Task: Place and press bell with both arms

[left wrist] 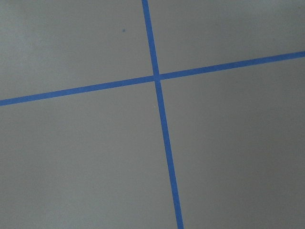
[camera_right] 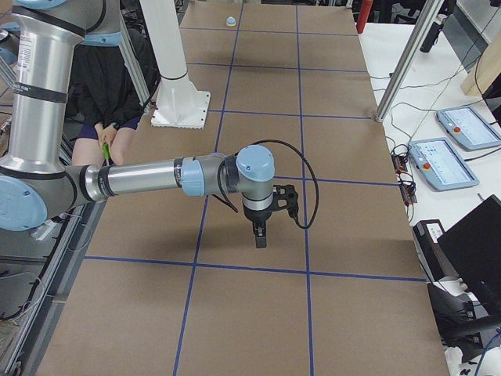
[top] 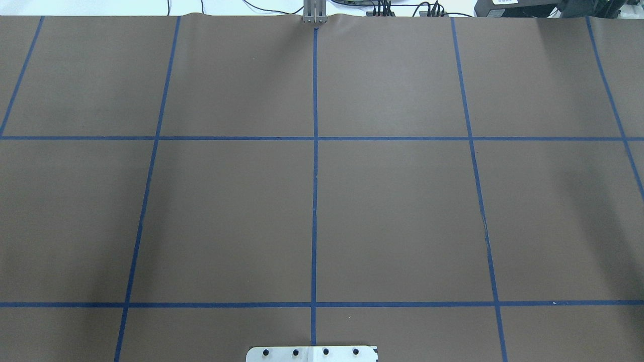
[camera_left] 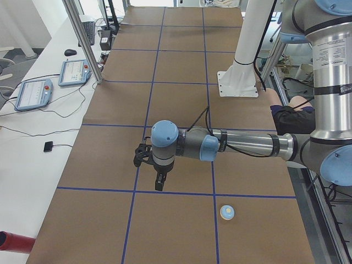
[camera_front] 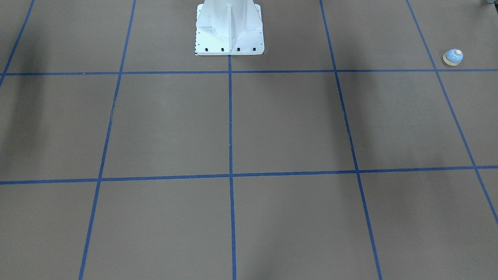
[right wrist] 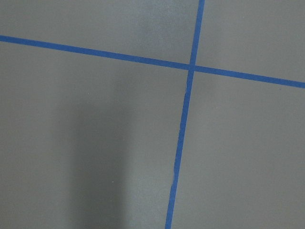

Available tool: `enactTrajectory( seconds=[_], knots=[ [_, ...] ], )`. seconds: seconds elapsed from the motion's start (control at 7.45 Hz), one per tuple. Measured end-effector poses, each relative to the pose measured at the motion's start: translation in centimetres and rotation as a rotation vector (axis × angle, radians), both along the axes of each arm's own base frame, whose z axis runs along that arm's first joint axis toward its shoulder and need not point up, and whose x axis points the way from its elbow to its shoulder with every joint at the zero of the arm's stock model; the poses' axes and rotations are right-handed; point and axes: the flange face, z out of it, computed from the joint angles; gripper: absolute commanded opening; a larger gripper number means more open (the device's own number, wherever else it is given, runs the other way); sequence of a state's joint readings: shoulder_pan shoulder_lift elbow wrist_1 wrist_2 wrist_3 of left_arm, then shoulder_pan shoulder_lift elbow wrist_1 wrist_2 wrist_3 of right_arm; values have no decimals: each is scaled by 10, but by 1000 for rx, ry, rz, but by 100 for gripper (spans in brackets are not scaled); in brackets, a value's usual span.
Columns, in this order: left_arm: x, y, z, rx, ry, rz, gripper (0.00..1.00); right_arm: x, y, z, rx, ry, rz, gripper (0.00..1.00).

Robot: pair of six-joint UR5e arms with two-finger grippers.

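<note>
The bell is a small light-blue dome with a cream button. It stands alone on the brown table near the end on my left side, and also shows in the exterior left view and far off in the exterior right view. My left gripper hangs pointing down above the table, apart from the bell. My right gripper hangs the same way over the other half. I cannot tell whether either is open or shut. Both wrist views show only table and blue tape lines.
The white pedestal base stands at the robot's edge of the table. Blue tape marks a grid on the brown cover. Teach pendants lie on the side bench beyond an aluminium post. A person sits behind the robot.
</note>
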State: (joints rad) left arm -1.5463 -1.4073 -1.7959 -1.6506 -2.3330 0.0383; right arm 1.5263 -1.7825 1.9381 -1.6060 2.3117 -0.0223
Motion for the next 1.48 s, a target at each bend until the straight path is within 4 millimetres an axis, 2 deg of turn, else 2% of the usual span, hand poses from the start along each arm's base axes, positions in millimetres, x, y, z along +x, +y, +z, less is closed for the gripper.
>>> enactTrajectory(
  seconds=[0.54, 0.94, 1.21, 1.48],
  knots=[
    [0, 5, 2, -9, -4, -2, 100, 0, 0, 0, -1, 0, 1, 100],
    [-1, 3, -12, 22, -9, -10, 100, 0, -1, 0, -2, 0, 1, 100],
    [-1, -17, -15, 36, -5, -11, 100, 0, -1, 1, -4, 0, 1, 100],
    [0, -24, 6, 8, -3, -7, 100, -1, -1, 2, -6, 0, 1, 100]
  ],
)
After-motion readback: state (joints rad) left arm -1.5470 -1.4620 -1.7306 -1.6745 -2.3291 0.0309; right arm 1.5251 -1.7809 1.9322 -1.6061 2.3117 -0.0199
